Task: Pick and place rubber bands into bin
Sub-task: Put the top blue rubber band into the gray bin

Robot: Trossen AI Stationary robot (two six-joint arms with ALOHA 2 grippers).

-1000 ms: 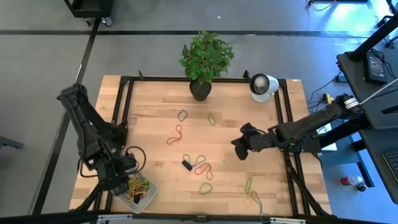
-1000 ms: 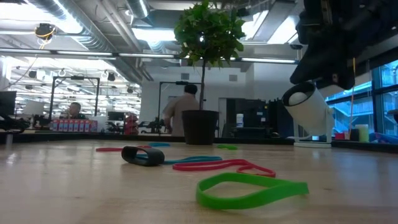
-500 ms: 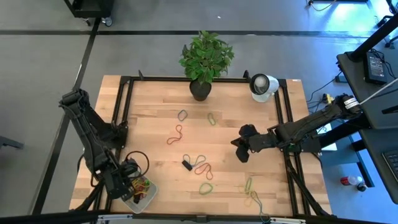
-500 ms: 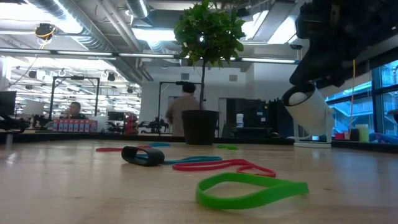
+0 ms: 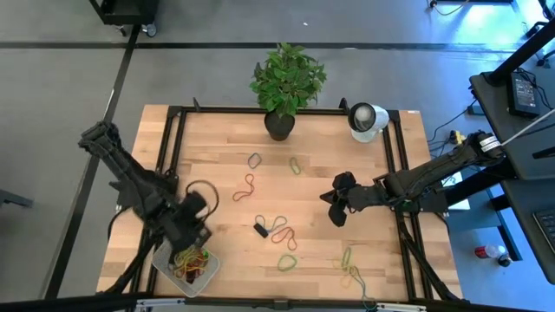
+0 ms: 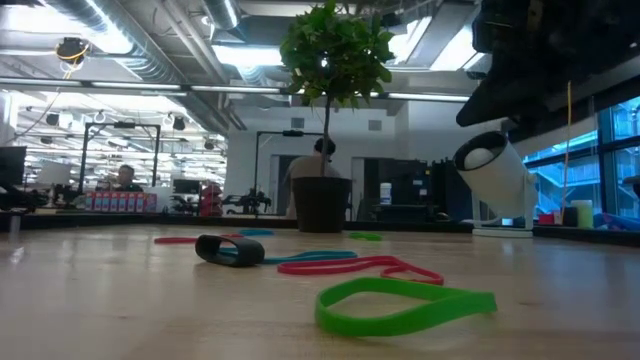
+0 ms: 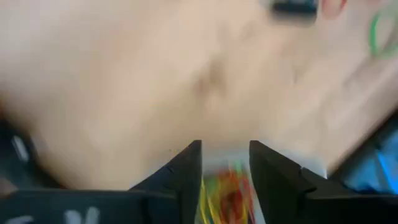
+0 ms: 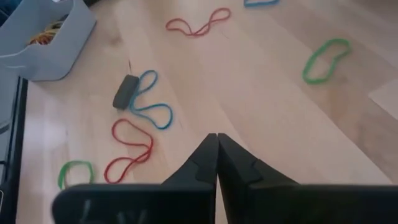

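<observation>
Just above the bin (image 5: 192, 270), the left end effector (image 5: 192, 227) hangs with its fingers (image 7: 186, 171) apart and empty; a heap of rubber bands (image 5: 192, 258) lies in the bin beneath. Over mid-counter, the right end effector (image 8: 216, 163) waits pressed together, loose bands ahead of it.

No legible text, label, brand, number or sign found on any surface in any view; none can be read.

Two dark jointed arms; black fingers (image 8: 216, 163), seemingly matte
</observation>
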